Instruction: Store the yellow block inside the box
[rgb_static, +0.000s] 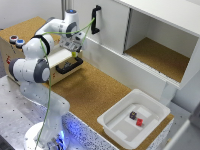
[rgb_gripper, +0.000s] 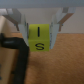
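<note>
you have the yellow block (rgb_gripper: 41, 38) pinched in the gripper (rgb_gripper: 41, 31): in the wrist view the two fingers (rgb_gripper: 23, 24) close onto its opposite side faces, and only a small strip of the cube hangs below the fingertips, so most of it is held. even so, a quick swing or a sharp stop could let it slip or twist out.

the block is a cube, so it has no real long axis. it hangs square to the jaws, one flat face toward the wrist camera with dark markings on it, bottom face roughly level.

just under it you can see the black handle (rgb_gripper: 19, 55) of the wooden drawer box (rgb_static: 11, 50). in the exterior view the gripper (rgb_static: 75, 50) hovers above that drawer box, at the view's upper left, and the block (rgb_static: 74, 53) is a small yellow speck at the fingertips. if it drops here it lands on the drawer box or the cork surface.

further off, at the exterior view's lower right, the box (rgb_static: 116, 131) sits well apart from the arm, so the carry is long. a red cube (rgb_static: 139, 121) and a dark cube (rgb_static: 133, 115) already lie inside near the middle. release over bare floor, or the block may bounce off them. the white cabinet (rgb_static: 150, 30) stands behind the path; keep the elbow clear of it.
</note>
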